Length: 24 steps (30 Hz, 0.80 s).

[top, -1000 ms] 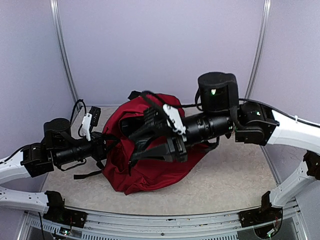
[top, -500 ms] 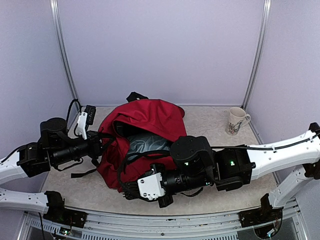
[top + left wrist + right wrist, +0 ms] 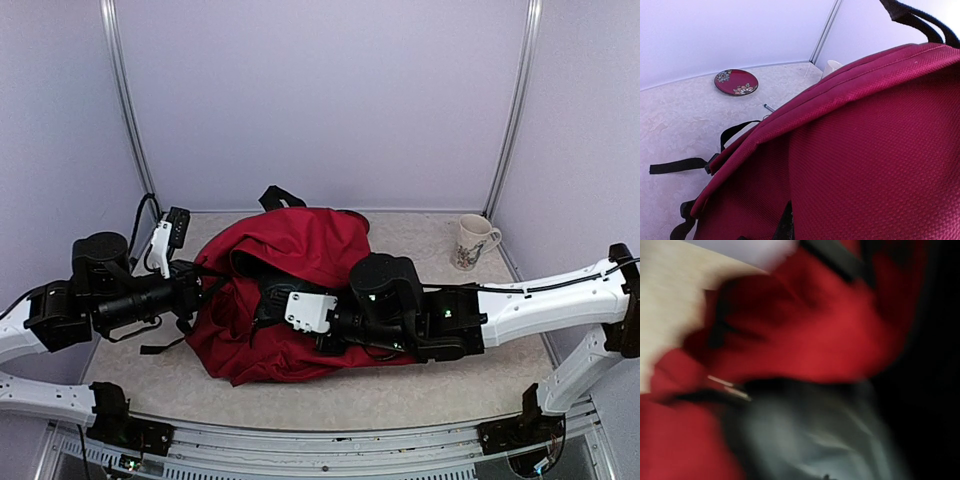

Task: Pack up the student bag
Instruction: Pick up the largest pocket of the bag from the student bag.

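Beige speckled surface [image 3: 450, 385], lilac walls. Large dark red fabric backpack [image 3: 300, 245] lies mid-surface, its mouth gaping on grey lining; contents can't be told. Right hand [image 3: 268, 302] is inside the mouth, grip can't be told. Left hand [image 3: 198, 288] is closed tight at the bag's left edge. White printed mug [image 3: 472, 242] stands back right, print unreadable.
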Tool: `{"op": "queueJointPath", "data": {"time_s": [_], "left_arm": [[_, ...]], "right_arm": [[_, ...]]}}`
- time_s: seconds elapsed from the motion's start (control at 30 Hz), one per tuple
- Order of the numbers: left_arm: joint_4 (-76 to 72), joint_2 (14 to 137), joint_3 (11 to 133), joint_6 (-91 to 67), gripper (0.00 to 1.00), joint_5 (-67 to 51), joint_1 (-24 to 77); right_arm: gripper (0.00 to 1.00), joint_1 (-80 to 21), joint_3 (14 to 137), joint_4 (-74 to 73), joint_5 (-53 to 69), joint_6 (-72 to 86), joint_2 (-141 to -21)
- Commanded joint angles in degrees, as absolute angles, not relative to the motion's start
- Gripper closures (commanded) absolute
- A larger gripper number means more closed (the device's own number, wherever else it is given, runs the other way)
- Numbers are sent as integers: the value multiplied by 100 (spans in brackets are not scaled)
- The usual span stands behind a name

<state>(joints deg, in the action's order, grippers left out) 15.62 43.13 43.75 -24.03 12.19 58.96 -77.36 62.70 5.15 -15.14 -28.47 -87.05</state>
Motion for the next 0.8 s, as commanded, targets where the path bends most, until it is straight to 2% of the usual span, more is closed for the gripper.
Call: {"op": "queueJointPath", "data": {"time_s": [0.0, 0.2, 0.4, 0.53, 0.7, 0.77], "left_arm": [[855, 4067, 5244, -2402, 100, 2014, 6319], [1480, 4057, 5850, -1936, 100, 3687, 6757], [1170, 4482, 5815, -1526, 100, 3838, 6750], [864, 5037, 5969, -1290, 100, 3128, 6451], [588, 5963, 6220, -1483, 100, 1179, 5005], [437, 6335, 6347, -1516, 100, 783, 4733]], "right_arm": [[75, -7512, 6365, 1095, -1300, -2987, -8837], [76, -7540, 7495, 651, -344, -3185, -9263], [74, -7971, 7186, 1207, -1, -2981, -9020], [73, -7989, 6958, 1339, 52, -2314, -8850], [72, -7970, 6670, 1477, -346, -1872, -8741], [72, -7904, 6634, 1474, -614, -1565, -8723]]}}
